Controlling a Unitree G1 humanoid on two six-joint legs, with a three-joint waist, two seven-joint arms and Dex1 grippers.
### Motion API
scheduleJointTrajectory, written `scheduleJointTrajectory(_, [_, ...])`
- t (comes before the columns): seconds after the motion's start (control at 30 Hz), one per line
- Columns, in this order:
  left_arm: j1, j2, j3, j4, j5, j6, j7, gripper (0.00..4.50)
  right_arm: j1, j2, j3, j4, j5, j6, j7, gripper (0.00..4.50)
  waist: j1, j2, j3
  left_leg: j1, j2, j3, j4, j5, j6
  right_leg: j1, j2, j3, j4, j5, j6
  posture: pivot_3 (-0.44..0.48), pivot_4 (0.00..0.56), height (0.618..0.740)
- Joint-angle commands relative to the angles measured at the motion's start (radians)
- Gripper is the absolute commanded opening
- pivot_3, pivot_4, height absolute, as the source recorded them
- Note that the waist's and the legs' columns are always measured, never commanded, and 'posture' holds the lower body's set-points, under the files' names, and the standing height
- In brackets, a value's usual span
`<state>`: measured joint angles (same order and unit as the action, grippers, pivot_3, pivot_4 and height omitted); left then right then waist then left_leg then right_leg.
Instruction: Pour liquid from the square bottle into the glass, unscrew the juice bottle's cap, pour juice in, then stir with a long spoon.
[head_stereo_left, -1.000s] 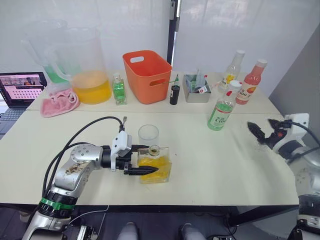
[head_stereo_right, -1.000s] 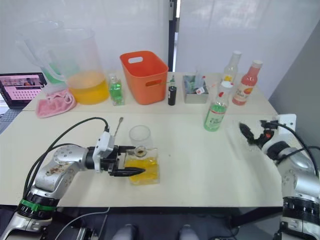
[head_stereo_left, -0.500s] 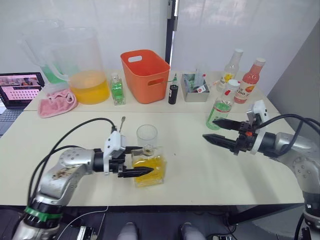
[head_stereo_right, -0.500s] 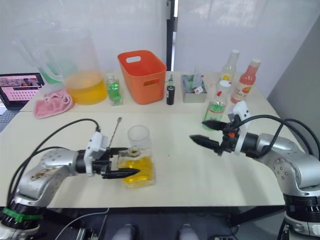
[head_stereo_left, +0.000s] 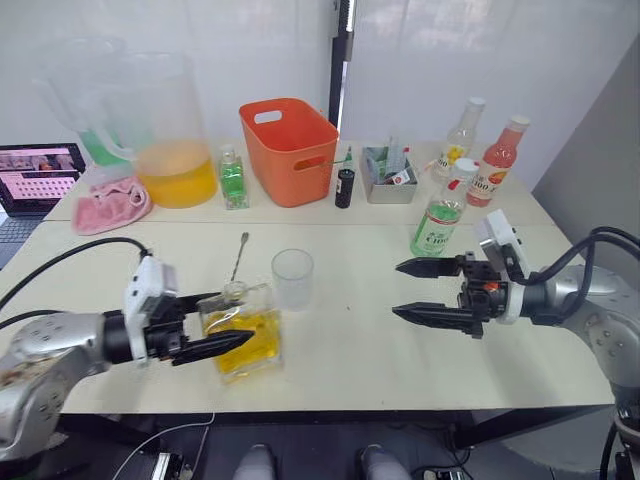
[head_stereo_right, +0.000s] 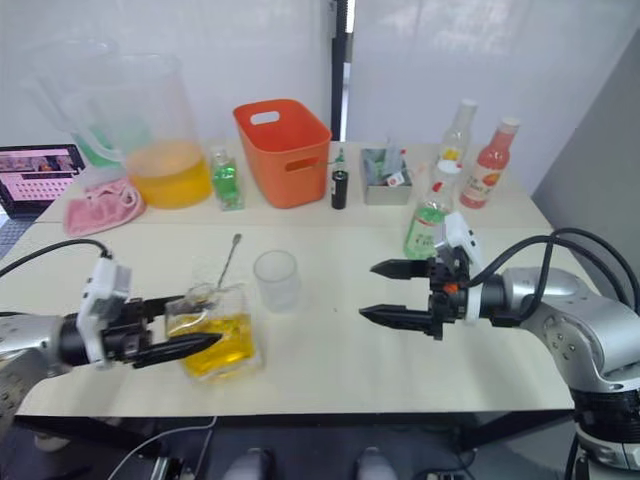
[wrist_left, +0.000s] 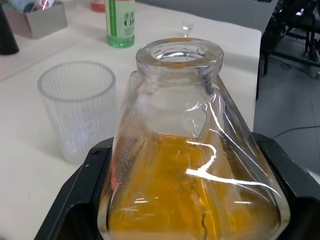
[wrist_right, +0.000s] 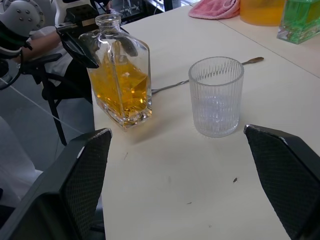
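White walls and a pale two-part surface (head_stereo_left: 360, 330) are framing the action, with the spare stock parked along the back edge: a big pitcher of orange liquid (head_stereo_left: 170, 135), an orange bin (head_stereo_left: 290, 150), a small green-liquid bottle (head_stereo_left: 234, 180) and a pink-liquid bottle (head_stereo_left: 502, 165), all well clear of the working area. Up front, the left gripper (head_stereo_left: 210, 325) is clamping its fingers on the square bottle (head_stereo_left: 243, 330), one finger on either side of the body near the shoulder, which looks like a grip chosen to keep the neck free for tipping. The stopper is off; the left wrist view is showing an open mouth, and the yellow-orange liquid (wrist_left: 195, 200) is sitting in the lower half. The bottle is leaning slightly, its base held clear of the surface. Just beside it, towards the robot's right, the glass (head_stereo_left: 292, 278) is standing upright and empty, so the first pour is not yet done. The long spoon (head_stereo_left: 238, 258) is lying flat behind the bottle, handy for later. Over on the right, the right gripper (head_stereo_left: 432, 292) is hovering with its fingers wide apart, pointing towards the glass, probably ready to steady it or simply waiting. The juice bottle (head_stereo_left: 438, 215) is standing behind that arm, cap (head_stereo_left: 467, 170) on, within easy reach for the next stage.
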<state>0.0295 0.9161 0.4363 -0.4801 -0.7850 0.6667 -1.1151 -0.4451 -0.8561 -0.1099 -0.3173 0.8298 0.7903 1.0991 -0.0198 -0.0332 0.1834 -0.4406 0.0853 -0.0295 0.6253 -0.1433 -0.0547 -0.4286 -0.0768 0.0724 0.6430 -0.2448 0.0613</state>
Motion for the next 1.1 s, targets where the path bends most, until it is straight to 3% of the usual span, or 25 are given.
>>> scheduleJointTrajectory(0.03, [0.003, 0.049, 0.139, 0.01, -0.029, -0.023, -0.043, 2.8, -0.035, 0.009, 0.019, 0.034, -0.028, -0.049, 0.041, 4.48, 0.001, 0.0, 0.0, 0.0, 0.0, 0.0, 0.0, 0.0, 0.0, 0.0, 0.0, 0.0, 0.0, 0.0, 0.0, 0.0, 0.15, 0.703])
scheduleJointTrajectory(0.2, [-0.033, 0.141, 0.243, 0.192, 0.036, -0.071, -0.079, 2.8, -0.057, 0.031, 0.047, 0.062, -0.052, -0.073, 0.062, 4.48, 0.006, -0.002, 0.001, 0.0, 0.0, 0.0, 0.0, 0.0, 0.0, -0.002, 0.0, 0.0, 0.0, 0.0, -0.001, 0.0, 0.15, 0.703])
scheduleJointTrajectory(0.3, [-0.064, 0.189, 0.249, 0.292, 0.084, -0.124, -0.116, 2.8, -0.066, 0.049, 0.054, 0.074, -0.067, -0.085, 0.056, 4.48, 0.006, -0.002, 0.001, -0.002, 0.0, 0.001, -0.001, 0.0, 0.0, -0.004, 0.0, 0.0, 0.0, 0.0, -0.001, 0.0, 0.15, 0.703])
scheduleJointTrajectory(0.5, [-0.334, 0.253, 0.116, 0.6, 0.207, -0.28, -0.095, 2.8, -0.047, 0.06, 0.032, 0.047, -0.066, -0.072, 0.027, 4.48, 0.014, -0.003, 0.001, -0.008, 0.001, 0.001, -0.001, 0.0, 0.0, -0.01, 0.0, -0.001, 0.002, 0.001, -0.002, 0.0, 0.15, 0.703])
scheduleJointTrajectory(0.67, [-0.564, 0.211, -0.05, 0.774, 0.356, -0.44, -0.03, 2.8, 0.001, 0.057, 0.005, 0.002, -0.054, -0.06, -0.017, 4.48, 0.016, -0.003, 0.001, -0.009, 0.001, 0.002, -0.001, 0.0, 0.0, -0.01, 0.0, -0.001, 0.003, 0.001, -0.001, 0.0, 0.15, 0.703])
scheduleJointTrajectory(0.8, [-0.691, 0.144, -0.163, 0.871, 0.51, -0.573, 0.101, 2.8, 0.038, 0.057, -0.01, -0.035, -0.038, -0.044, -0.056, 4.48, 0.023, -0.004, 0.001, -0.009, 0.001, 0.001, 0.0, 0.0, 0.0, -0.01, 0.001, -0.001, 0.003, 0.006, 0.006, 0.0, 0.15, 0.703])
scheduleJointTrajectory(1.1, [-0.845, 0.018, -0.279, 0.902, 0.604, -0.609, 0.182, 2.8, 0.076, 0.067, -0.037, -0.076, -0.025, -0.02, -0.121, 4.48, 0.023, -0.005, 0.001, -0.013, 0.0, 0.0, 0.001, 0.0, 0.0, -0.011, 0.001, -0.001, 0.003, 0.008, 0.006, 0.0, 0.15, 0.703])
